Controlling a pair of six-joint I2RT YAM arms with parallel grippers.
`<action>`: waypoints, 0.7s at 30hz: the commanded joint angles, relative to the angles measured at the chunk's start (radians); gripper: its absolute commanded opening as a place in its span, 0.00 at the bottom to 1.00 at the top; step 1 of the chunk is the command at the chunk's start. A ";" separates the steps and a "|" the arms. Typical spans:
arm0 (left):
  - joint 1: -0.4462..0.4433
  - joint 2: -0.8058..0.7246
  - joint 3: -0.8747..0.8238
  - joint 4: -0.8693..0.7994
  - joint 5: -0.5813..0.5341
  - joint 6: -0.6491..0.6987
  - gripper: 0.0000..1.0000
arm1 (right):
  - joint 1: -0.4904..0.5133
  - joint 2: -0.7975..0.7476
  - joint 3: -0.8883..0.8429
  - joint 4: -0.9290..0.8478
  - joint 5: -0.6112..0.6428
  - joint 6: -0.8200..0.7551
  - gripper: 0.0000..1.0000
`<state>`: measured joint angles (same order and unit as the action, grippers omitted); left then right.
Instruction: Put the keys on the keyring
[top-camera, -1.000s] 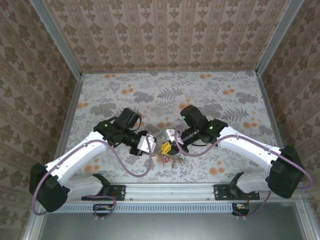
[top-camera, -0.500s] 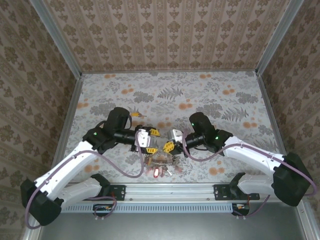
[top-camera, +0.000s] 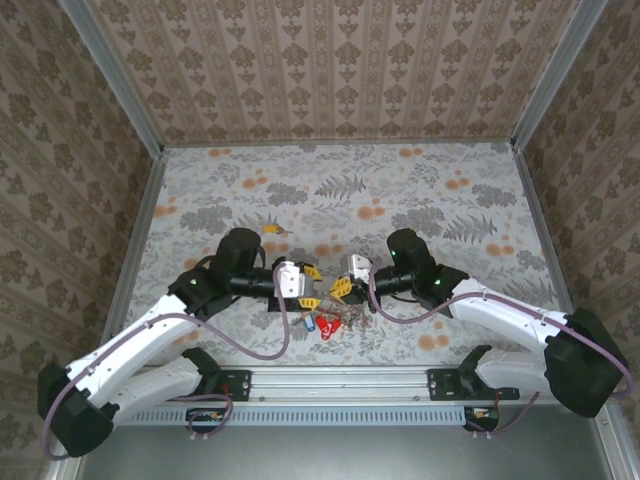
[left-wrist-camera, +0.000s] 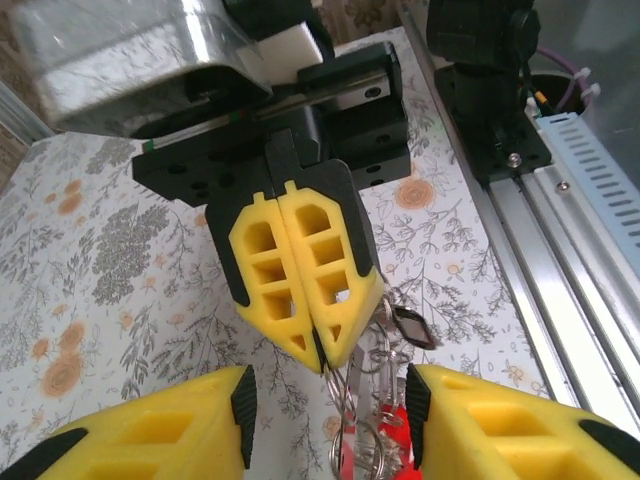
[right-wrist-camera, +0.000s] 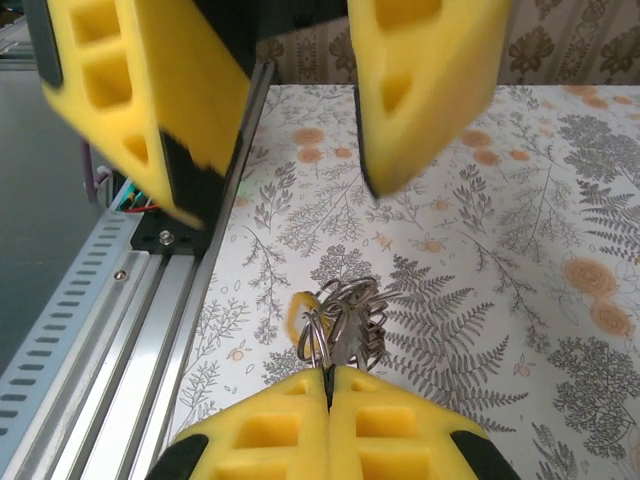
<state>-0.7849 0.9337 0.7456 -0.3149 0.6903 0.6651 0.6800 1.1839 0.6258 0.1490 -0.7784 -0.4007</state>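
The keyring (right-wrist-camera: 340, 318) is a bunch of thin silver loops, pinched at the tip of the right tool (right-wrist-camera: 328, 385), whose fingers are pressed together. Keys (top-camera: 322, 323) dangle from it, a red head and a blue head showing from above, over the tabletop (top-camera: 420, 190) near its front edge. The loops overlap too much to count, and the blades are too small to make out. The left tool (top-camera: 303, 284) faces the bunch, spread wide, just beside it and not touching

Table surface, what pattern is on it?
The white floral-print table surface has grey ferns and leaves with orange blossoms, best seen in the top external view.
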 joint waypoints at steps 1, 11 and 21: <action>-0.027 0.069 0.002 0.038 -0.110 -0.041 0.43 | -0.009 -0.014 -0.009 0.075 -0.002 0.023 0.00; -0.031 0.158 0.004 0.094 -0.164 -0.085 0.37 | -0.016 0.020 -0.018 0.085 -0.016 0.033 0.00; -0.029 0.116 -0.004 0.057 -0.150 -0.058 0.01 | -0.020 0.017 -0.018 0.060 -0.012 0.020 0.00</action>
<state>-0.8139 1.0813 0.7456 -0.2638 0.5446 0.5983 0.6567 1.2053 0.6113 0.1879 -0.7624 -0.3855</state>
